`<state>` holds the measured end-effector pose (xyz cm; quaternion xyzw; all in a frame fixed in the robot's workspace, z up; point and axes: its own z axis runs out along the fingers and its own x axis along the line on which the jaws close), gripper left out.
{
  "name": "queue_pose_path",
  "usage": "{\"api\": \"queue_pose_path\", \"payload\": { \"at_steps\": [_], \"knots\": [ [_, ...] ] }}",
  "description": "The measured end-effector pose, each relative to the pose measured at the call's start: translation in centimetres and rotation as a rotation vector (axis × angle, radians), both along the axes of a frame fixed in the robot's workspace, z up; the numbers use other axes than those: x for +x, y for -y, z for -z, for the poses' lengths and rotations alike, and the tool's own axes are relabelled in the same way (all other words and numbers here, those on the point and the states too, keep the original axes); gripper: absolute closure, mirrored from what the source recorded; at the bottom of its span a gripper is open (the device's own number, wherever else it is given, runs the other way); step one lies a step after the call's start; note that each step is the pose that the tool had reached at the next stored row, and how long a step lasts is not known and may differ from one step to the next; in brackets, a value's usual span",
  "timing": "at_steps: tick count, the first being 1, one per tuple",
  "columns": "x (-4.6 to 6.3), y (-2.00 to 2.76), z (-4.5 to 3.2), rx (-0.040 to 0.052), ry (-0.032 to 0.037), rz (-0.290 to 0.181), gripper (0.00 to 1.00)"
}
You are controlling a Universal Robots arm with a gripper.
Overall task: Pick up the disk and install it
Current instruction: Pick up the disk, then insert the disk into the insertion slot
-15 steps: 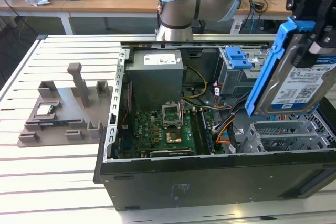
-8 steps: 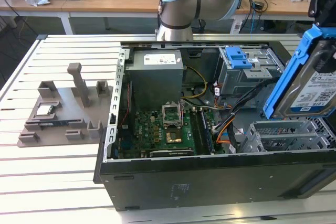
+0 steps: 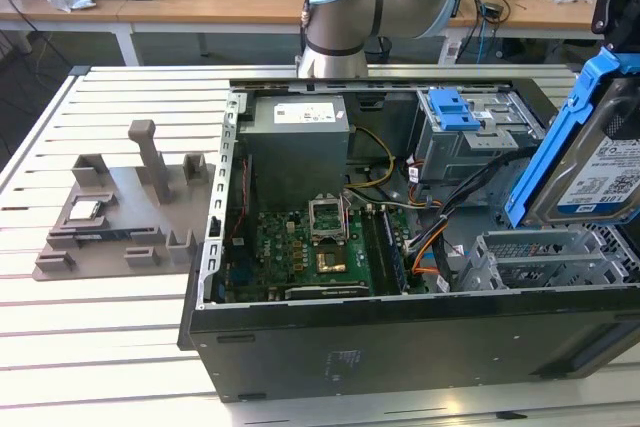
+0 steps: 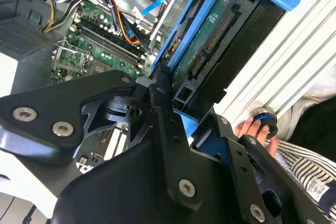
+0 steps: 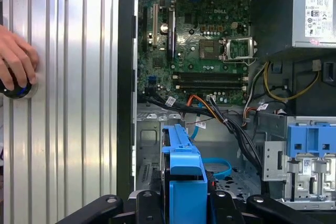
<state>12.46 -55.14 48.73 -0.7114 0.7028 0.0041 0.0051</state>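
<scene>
One disk (image 3: 600, 172) edge-clamped in gripper (image 5: 184, 205), tilted above open case (image 3: 400, 337)

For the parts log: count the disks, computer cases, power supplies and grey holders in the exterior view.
Disk: 1
Computer case: 1
Power supply: 1
Grey holder: 1
Total: 4

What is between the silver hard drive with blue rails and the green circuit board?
In the first wrist view, a bundle of black and orange cables crosses between the blue-railed silver hard drive and the green circuit board.
</scene>
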Motion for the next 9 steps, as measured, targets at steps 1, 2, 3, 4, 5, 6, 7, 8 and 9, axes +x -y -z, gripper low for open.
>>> {"api": "queue_pose_path", "payload": {
  "at_steps": [1,2,3,4,5,6,7,8,9],
  "knots": [
    [0.0,0.0,0.0,0.0,0.0,0.0,0.63],
    [0.0,0.0,-0.01,-0.0001,0.0,0.0,0.63],
    [0.0,0.0,0.0,0.0,0.0,0.0,0.63],
    [0.01,0.0,0.0,0.0,0.0,0.0,0.63],
    [0.01,0.0,0.0,-0.0001,0.0,0.0,0.63],
    [0.01,0.0,0.0,-0.0001,0.0,0.0,0.63],
    [0.01,0.0,0.0,0.0,0.0,0.001,0.63],
    [0.01,0.01,0.01,0.0001,0.0,0.014,0.63],
    [0.02,0.02,0.01,-0.0002,0.0,0.037,0.63]
  ]
}}
